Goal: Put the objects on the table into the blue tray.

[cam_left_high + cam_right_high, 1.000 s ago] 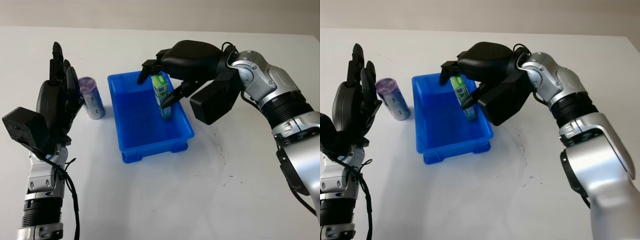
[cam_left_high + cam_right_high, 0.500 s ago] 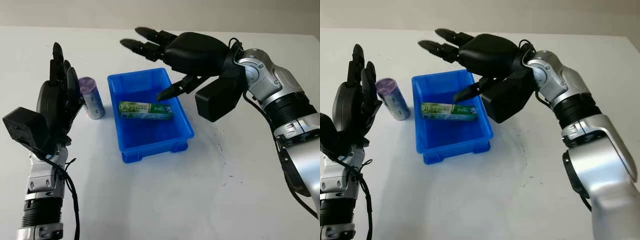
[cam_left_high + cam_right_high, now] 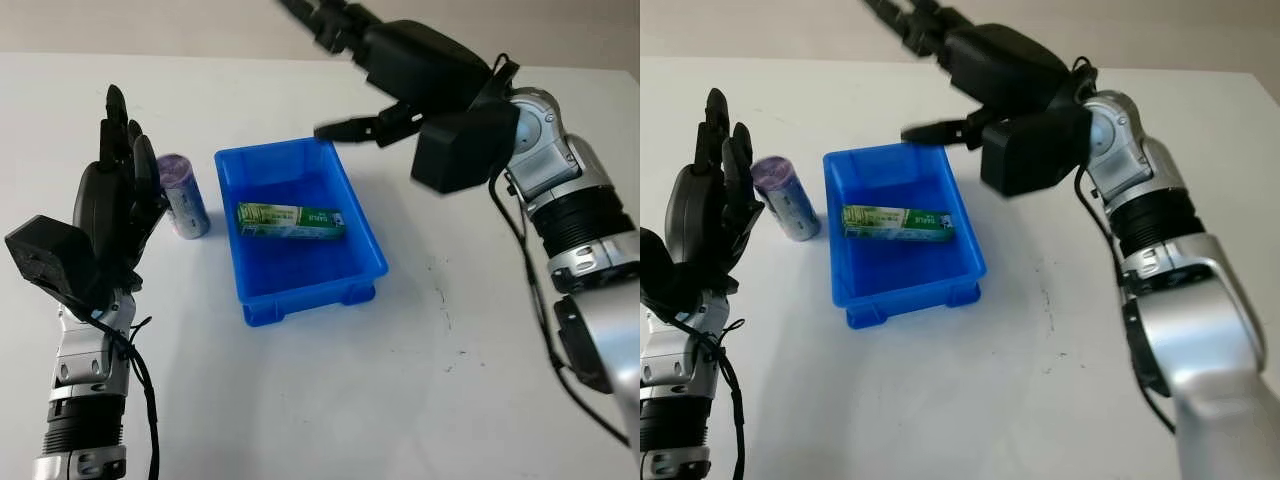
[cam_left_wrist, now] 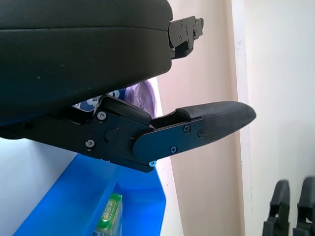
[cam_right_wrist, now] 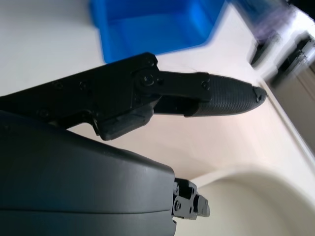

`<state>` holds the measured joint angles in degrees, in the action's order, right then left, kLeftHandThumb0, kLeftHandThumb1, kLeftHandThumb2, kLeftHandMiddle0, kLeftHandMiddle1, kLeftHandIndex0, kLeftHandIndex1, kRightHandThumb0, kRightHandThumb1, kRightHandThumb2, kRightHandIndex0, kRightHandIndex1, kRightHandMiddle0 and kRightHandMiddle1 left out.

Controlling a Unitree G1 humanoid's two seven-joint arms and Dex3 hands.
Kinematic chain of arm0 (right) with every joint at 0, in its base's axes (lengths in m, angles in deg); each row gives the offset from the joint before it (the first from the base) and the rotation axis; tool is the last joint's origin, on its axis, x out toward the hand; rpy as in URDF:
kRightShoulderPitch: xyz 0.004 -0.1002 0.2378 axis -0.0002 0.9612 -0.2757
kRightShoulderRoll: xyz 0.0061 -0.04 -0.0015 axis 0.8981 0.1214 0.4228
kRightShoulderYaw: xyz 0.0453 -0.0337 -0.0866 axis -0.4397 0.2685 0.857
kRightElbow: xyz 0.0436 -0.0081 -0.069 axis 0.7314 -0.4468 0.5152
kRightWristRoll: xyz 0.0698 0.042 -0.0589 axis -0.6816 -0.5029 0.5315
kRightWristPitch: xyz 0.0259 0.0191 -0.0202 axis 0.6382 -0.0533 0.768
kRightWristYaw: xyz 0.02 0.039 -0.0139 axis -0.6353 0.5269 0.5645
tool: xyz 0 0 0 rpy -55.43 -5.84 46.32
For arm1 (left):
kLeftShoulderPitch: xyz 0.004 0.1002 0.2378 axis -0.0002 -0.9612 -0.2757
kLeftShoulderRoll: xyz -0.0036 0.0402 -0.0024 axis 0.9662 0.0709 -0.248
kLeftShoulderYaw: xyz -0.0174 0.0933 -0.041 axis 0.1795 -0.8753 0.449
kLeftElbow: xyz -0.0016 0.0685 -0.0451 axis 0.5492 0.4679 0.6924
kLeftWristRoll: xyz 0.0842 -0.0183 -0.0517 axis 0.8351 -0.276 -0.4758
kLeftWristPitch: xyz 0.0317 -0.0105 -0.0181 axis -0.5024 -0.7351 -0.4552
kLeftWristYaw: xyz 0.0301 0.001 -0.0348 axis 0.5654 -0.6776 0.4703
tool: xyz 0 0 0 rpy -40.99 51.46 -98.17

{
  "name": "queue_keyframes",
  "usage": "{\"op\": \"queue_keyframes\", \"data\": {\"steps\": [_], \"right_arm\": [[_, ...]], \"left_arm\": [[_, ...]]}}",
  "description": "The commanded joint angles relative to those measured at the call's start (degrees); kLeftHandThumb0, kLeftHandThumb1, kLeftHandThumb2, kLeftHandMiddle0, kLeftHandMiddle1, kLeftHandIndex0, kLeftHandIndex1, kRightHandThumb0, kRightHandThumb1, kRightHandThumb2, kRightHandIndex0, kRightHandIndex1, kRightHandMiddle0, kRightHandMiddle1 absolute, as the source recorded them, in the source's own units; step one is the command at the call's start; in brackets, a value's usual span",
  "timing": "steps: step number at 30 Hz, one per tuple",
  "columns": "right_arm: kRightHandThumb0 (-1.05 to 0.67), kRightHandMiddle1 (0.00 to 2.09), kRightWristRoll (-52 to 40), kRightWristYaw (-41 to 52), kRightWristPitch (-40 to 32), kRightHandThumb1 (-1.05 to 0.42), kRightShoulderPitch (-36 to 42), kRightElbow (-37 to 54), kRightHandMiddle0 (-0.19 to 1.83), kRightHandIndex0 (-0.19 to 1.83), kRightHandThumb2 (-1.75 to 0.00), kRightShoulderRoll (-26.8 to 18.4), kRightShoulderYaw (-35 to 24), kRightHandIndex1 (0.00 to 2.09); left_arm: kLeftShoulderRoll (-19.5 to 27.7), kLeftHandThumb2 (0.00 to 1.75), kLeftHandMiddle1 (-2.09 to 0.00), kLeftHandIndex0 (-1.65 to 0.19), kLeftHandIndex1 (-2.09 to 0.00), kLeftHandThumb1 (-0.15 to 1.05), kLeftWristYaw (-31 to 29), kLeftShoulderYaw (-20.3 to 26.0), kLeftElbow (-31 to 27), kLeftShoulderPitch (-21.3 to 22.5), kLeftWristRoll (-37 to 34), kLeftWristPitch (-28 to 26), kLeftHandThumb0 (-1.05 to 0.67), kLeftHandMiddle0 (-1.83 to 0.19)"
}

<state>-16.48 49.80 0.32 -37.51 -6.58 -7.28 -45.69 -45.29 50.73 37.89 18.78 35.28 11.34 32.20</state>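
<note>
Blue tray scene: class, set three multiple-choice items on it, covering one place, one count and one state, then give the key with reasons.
1. Where is the purple can?
A. In the blue tray
B. On the table beside the tray
C. In the right robot hand

2. How many objects lie in the blue tray?
A. One
B. Two
C. Three

3. What state is the right robot hand in?
A. Shut on the can
B. Shut on the carton
C. Open, holding nothing

Key: B, the can stands outside the tray wall, next to the open left robot hand. A, only the green carton lies inside. C, it is raised behind the tray, empty.
</note>
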Motion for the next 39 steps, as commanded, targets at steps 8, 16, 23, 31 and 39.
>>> {"op": "queue_keyframes", "data": {"steps": [8, 16, 23, 31, 39], "right_arm": [[-0.87, 0.00, -18.6, 2.5, -17.7, -1.05, 11.9, 11.6, -0.19, -0.19, -0.60, 3.8, -12.8, 0.00], [-0.83, 0.00, -24.0, 1.3, -26.8, -1.05, 21.6, 20.8, -0.19, -0.19, -0.62, 5.0, -17.1, 0.00], [-0.80, 0.00, -25.2, -0.5, -31.0, -1.05, 24.4, 26.7, -0.19, -0.19, -0.63, 6.2, -17.9, 0.00], [-0.79, 0.00, -25.0, -1.8, -32.7, -1.05, 24.5, 29.6, -0.19, -0.19, -0.64, 6.5, -17.9, 0.00], [-0.78, 0.00, -24.6, -2.3, -32.9, -1.05, 23.9, 29.9, -0.19, -0.19, -0.67, 6.1, -17.8, 0.00]], "left_arm": [[5.5, 0.53, 0.00, 0.19, 0.00, 1.05, 2.3, 1.7, -1.5, -0.7, 5.6, 2.8, -0.82, 0.19], [8.6, 0.27, 0.00, 0.19, 0.00, 1.05, 1.0, 3.1, -0.3, 1.0, 4.7, -0.1, -0.90, 0.19], [11.5, 0.09, 0.00, 0.19, 0.00, 1.04, -2.4, 2.3, 2.8, 1.6, 4.2, -4.4, -1.04, 0.19], [10.7, 0.05, 0.00, 0.19, 0.00, 1.00, -7.0, 1.9, 8.9, 3.4, 1.4, -7.2, -1.04, 0.19], [8.9, 0.07, 0.00, 0.19, 0.00, 1.03, -9.0, 2.1, 14.8, 4.6, -2.1, -8.2, -0.98, 0.19]]}}
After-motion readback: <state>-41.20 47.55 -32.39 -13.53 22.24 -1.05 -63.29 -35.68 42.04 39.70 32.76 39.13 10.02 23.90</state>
